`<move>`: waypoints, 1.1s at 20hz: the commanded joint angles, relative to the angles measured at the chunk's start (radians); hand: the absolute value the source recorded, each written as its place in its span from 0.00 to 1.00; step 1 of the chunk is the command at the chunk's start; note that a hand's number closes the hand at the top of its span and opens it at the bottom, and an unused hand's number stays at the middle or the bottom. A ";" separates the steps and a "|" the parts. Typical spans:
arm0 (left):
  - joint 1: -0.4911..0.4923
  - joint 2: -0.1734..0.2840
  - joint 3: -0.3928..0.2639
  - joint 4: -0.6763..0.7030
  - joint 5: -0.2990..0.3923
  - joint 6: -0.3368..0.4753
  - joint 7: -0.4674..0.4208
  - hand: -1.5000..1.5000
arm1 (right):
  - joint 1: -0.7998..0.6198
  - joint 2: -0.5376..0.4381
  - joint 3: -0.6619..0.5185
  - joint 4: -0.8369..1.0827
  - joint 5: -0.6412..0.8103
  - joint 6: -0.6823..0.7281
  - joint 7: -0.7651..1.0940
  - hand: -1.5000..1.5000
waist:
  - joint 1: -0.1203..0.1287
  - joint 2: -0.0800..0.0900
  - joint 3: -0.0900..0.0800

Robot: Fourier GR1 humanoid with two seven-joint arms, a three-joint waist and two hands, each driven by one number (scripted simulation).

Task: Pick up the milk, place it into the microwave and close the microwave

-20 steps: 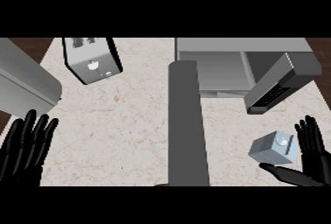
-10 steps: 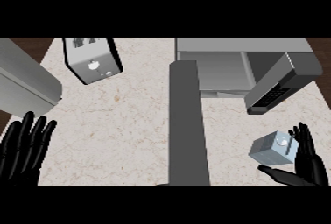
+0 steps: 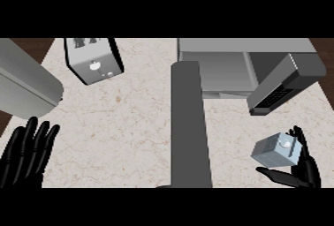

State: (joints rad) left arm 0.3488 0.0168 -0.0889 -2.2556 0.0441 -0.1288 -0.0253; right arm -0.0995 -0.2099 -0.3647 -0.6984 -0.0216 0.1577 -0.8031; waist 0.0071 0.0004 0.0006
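Note:
The milk [image 3: 276, 151] is a small grey carton with a round cap, standing on the counter at the lower right. My right hand [image 3: 304, 167] is right beside it on its right, fingers straight up and thumb reaching under the carton's near side, not closed round it. The microwave [image 3: 228, 66] sits at the top right with its door [image 3: 284, 86] swung open towards me. My left hand [image 3: 26, 152] rests open at the lower left, fingers up.
A toaster [image 3: 93, 59] stands at the top left. A large grey appliance [image 3: 23, 84] fills the left edge. The microwave's dark grey open door juts out over the middle of the counter [image 3: 124, 128].
My right hand has slid left, closer to the milk carton, until it is against its right side. The left hand has barely shifted.

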 commanded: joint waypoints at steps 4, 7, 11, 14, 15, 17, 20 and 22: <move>-0.013 -0.016 -0.047 -0.015 -0.039 0.019 0.033 0.00 | -0.040 -0.042 0.101 0.106 0.167 -0.082 -0.192 1.00 | 0.007 0.002 0.001; 0.005 0.006 0.012 0.002 0.006 -0.014 0.006 0.00 | -0.068 -0.071 0.030 0.198 0.068 0.043 -0.276 1.00 | 0.000 0.000 0.000; -0.043 0.034 0.073 -0.036 0.050 -0.005 0.072 0.00 | -0.063 -0.054 0.095 0.102 0.062 0.179 -0.232 1.00 | -0.005 -0.001 0.000; 0.029 0.035 0.086 -0.023 0.087 -0.040 0.010 0.00 | -0.007 0.032 0.137 0.045 0.066 0.136 -0.286 1.00 | -0.003 -0.002 -0.001; 0.030 0.018 0.044 -0.069 0.064 -0.018 0.059 0.00 | 0.006 0.092 0.157 0.045 0.081 0.080 -0.309 1.00 | -0.003 -0.002 0.000; 0.036 -0.007 0.013 -0.064 0.026 -0.002 0.038 0.00 | 0.020 0.086 0.158 0.023 0.062 0.118 -0.348 1.00 | -0.005 -0.002 0.000; 0.001 0.024 0.072 -0.018 0.064 -0.023 0.035 0.00 | 0.044 0.141 0.205 0.005 0.104 0.045 -0.394 1.00 | -0.004 -0.001 0.000; 0.037 0.005 0.057 0.026 0.057 -0.041 -0.039 0.00 | 0.079 0.154 0.222 -0.110 0.085 0.042 -0.324 1.00 | -0.008 -0.003 -0.002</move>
State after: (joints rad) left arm 0.3697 0.0231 -0.0444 -2.2685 0.0910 -0.1497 -0.0154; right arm -0.0630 -0.1068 -0.1842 -0.7360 0.0546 0.1781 -1.0221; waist 0.0001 -0.0046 -0.0056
